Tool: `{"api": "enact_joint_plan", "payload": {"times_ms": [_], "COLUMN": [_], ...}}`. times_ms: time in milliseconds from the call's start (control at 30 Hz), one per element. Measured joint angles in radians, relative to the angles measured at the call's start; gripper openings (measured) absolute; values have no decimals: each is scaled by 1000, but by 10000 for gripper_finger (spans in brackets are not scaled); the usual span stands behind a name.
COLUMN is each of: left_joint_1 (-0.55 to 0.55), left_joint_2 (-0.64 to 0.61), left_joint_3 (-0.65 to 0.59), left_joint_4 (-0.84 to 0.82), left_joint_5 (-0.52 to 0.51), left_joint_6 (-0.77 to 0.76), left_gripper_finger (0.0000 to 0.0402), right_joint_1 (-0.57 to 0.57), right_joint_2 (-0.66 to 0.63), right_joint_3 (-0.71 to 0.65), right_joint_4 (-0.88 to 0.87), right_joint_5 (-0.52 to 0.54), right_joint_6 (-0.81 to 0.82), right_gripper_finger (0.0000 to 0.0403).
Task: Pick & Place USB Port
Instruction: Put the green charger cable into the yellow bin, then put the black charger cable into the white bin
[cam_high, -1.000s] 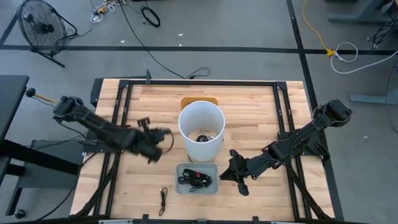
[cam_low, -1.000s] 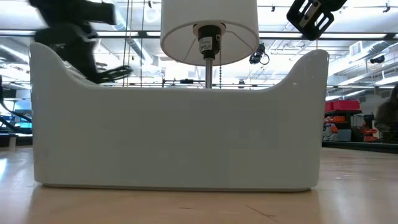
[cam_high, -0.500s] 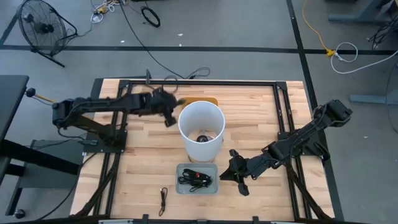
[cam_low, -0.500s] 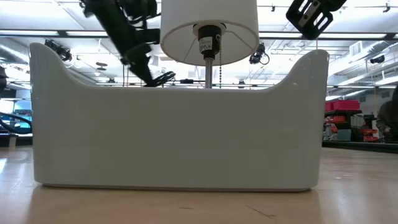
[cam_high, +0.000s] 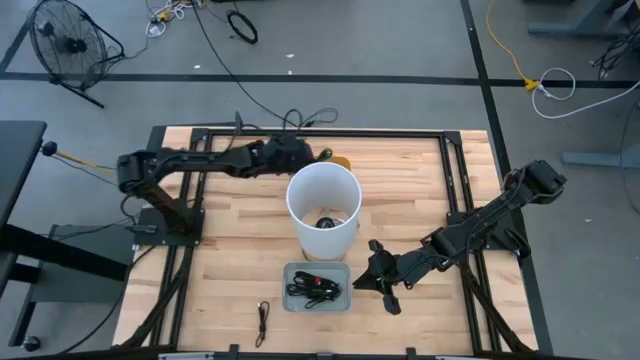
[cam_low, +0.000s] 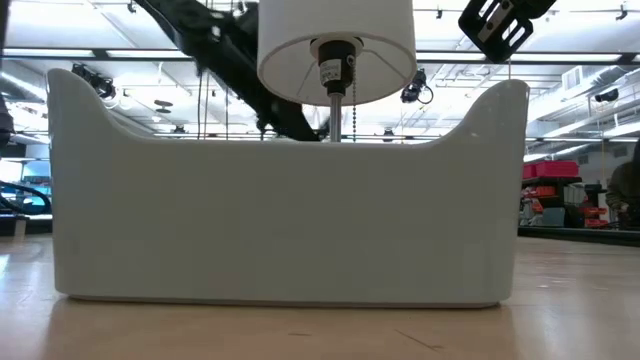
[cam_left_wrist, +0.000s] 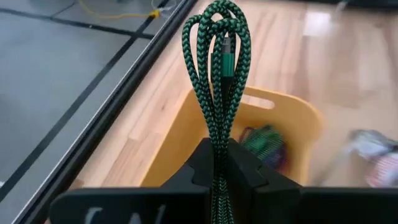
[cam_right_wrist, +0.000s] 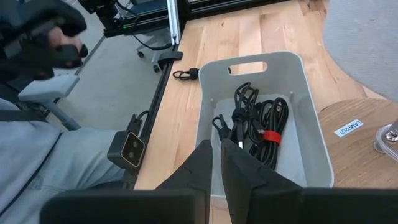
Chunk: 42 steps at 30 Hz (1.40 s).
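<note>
The left gripper (cam_high: 300, 152) reaches across the far side of the table (cam_high: 400, 190), beside the rim of the white lampshade (cam_high: 323, 205). Its jaws are closed on a bundled green braided cable (cam_left_wrist: 217, 81), which stands upright out of the narrow slot between them, its loops rising above the fingertips (cam_left_wrist: 245, 165). A green connector shows among the loops near the top. Just beyond the jaws lies a yellow bin (cam_left_wrist: 292, 124) with a handle slot in its far wall; another green cable bundle (cam_left_wrist: 264, 142) lies inside it. In the high view the yellow bin (cam_high: 335, 160) peeks out from behind the lampshade, just past the gripper.

The right gripper (cam_high: 385, 280) hangs on the near side of the table, just to the right of a grey bin (cam_high: 345, 270). Its jaws stand almost together, with only a thin gap between them, and hold nothing. Ahead of them the grey bin (cam_right_wrist: 311, 124) holds a tangle of black cables (cam_right_wrist: 258, 124), one wrapped with a red tie. A small black cable (cam_right_wrist: 185, 74) lies on the wood beyond the bin, near the table's edge. The lamp's round base (cam_right_wrist: 357, 143) sits off to one side of these jaws.

In the low view the grey bin's wall (cam_low: 290, 220) fills the foreground, with the lamp (cam_low: 335, 45) behind it.
</note>
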Motion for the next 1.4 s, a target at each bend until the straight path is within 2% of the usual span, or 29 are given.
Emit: {"api": "enact_joint_plan", "payload": {"times_ms": [133, 300, 400, 533, 833, 1067, 1233, 1400], "left_joint_1": [-4, -22, -34, -38, -36, -37, -45, -63], "left_joint_2": [99, 196, 214, 213, 213, 206, 148, 77], "left_joint_3": [81, 209, 239, 241, 241, 242, 320, 447], "left_joint_4": [-35, -209, -267, -269, -283, -293, -472, -827], "left_joint_5": [-3, -13, -56, -60, -60, -68, -42, -58], "left_joint_6": [5, 33, 67, 69, 49, 43, 20, 17], "left_gripper_finger": [19, 19, 19, 20, 122, 144, 134, 121], "right_joint_1": [0, 0, 0, 0, 0, 0, 0, 0], "right_joint_2": [0, 0, 0, 0, 0, 0, 0, 0], "right_joint_3": [0, 0, 0, 0, 0, 0, 0, 0], "right_joint_4": [-4, -5, -6, -6, -5, -5, -7, -16], "right_joint_5": [0, 0, 0, 0, 0, 0, 0, 0], "right_joint_6": [0, 0, 0, 0, 0, 0, 0, 9], "right_gripper_finger": [38, 38, 38, 38, 38, 38, 38, 38]}}
